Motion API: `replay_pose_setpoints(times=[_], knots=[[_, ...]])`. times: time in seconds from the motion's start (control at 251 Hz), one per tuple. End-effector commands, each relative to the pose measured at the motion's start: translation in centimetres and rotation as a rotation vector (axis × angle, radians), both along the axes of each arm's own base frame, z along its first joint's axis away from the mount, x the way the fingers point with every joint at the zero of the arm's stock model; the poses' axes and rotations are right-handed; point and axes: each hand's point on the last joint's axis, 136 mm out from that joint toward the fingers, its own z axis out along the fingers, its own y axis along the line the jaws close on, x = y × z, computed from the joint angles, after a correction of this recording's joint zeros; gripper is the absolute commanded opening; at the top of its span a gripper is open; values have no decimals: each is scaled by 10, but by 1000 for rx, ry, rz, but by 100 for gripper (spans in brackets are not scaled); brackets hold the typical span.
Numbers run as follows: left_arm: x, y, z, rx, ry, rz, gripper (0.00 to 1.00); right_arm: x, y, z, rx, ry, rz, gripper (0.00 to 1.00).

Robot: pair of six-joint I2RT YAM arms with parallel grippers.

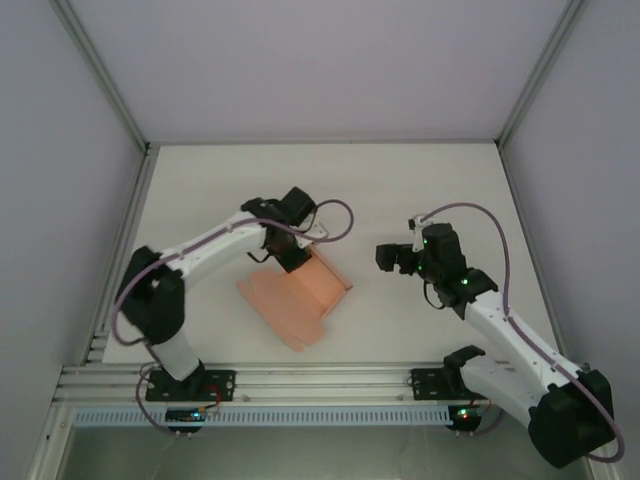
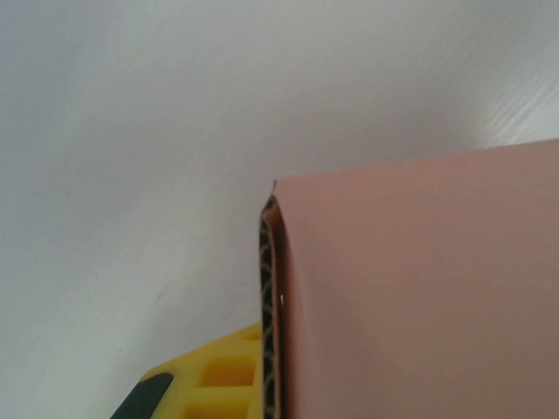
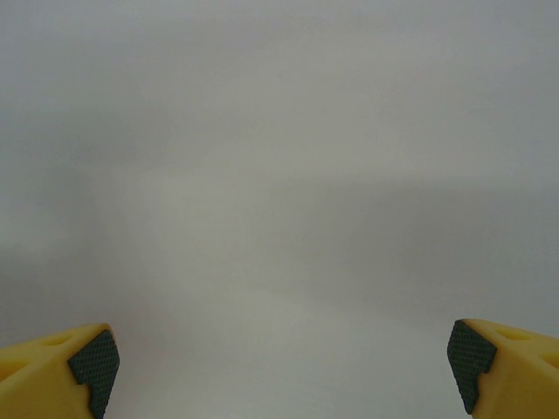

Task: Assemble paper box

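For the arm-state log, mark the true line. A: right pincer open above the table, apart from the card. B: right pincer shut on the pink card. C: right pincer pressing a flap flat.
A: the right pincer has its pads wide apart over the table, and the paper box lies apart, to its left.

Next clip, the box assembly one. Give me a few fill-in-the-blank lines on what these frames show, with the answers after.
1. The left gripper grips the paper box, which is ___ in colour.
2. The right gripper is ___, with nothing between its fingers.
3. In the top view, the right gripper sits to the ___ of the paper box, not touching it.
4. The fingers seen in both wrist views are ___ with dark pads.

Missing words: pink; open; right; yellow.
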Motion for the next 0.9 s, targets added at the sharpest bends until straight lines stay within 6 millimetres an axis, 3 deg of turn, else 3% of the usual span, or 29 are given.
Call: replay_pose_setpoints(times=[0.0, 0.096, 0.2, 0.359, 0.591, 0.662, 0.758, 0.798, 0.898], knots=[[-7, 33, -18, 298, 64, -53, 0, -3, -3, -4, 0, 55, 5, 99], [4, 31, -36, 400, 34, -92, 0, -2, -6, -4, 8, 58, -5, 99], [17, 16, -47, 414, -17, -121, 0, 0, -12, -3, 13, 56, -22, 99], [58, -4, -59, 492, -244, -86, 0, 1, -19, -2, 12, 52, -47, 99], [60, -15, -109, 612, -253, -170, 0, 1, -24, -8, 26, 66, -65, 99], [61, -18, -111, 594, -249, -169, 0, 0, -25, -10, 27, 73, -68, 99], [62, -27, -98, 528, -250, -166, 1, 1, -26, -11, 30, 77, -70, 99], [61, -30, -91, 507, -250, -178, 8, 1, -26, -10, 36, 72, -68, 99], [57, -36, -71, 454, -260, -230, 49, 1, -24, -10, 44, 69, -54, 99]])
